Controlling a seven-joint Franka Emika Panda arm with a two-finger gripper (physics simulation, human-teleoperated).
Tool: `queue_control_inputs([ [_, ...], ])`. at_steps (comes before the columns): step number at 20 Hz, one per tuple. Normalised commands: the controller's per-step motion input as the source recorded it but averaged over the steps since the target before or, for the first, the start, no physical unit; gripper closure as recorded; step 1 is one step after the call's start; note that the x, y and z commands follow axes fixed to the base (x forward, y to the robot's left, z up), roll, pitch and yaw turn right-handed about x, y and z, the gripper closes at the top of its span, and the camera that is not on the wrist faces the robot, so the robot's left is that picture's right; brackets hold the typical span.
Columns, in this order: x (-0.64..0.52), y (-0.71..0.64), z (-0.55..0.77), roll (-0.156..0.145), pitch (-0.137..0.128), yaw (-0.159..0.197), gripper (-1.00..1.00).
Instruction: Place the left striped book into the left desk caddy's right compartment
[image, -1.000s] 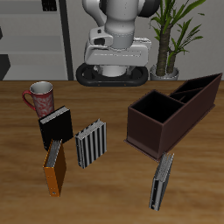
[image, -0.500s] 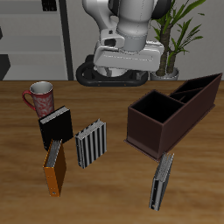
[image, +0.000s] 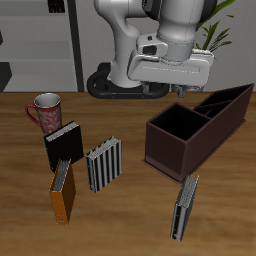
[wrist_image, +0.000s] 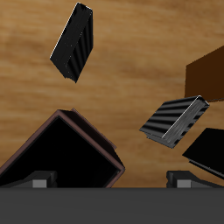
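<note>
Skip the other striped book (image: 105, 163). The gripper (image: 172, 72) hangs high over the caddy (image: 160, 150), jaws wide apart and holding nothing. The left striped book (image: 185, 207) stands near the table's front edge. It's likely stiff, light and tippy, so pinch across the covers near the top.

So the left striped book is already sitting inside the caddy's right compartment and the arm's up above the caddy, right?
Not quite. The exterior view shows the left striped book standing on the table outside the desk caddy, nearer the table's front edge; the right compartment looks empty. The rest holds: the arm is up above the caddy.
</note>
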Motion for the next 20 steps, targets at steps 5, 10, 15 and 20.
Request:
queue_control_inputs([
  [5,0.44,0.40,0.00,0.009,-0.013,-0.020,-1.00],
  [10,0.43,0.26,-0.06,-0.002,-0.010,-0.009,-1.00],
  [15,0.27,0.06,-0.11,-0.015,-0.023,-0.032,-1.00],
  [20,0.32,-0.06,-0.28,-0.009,-0.049,0.011,-1.00],
])
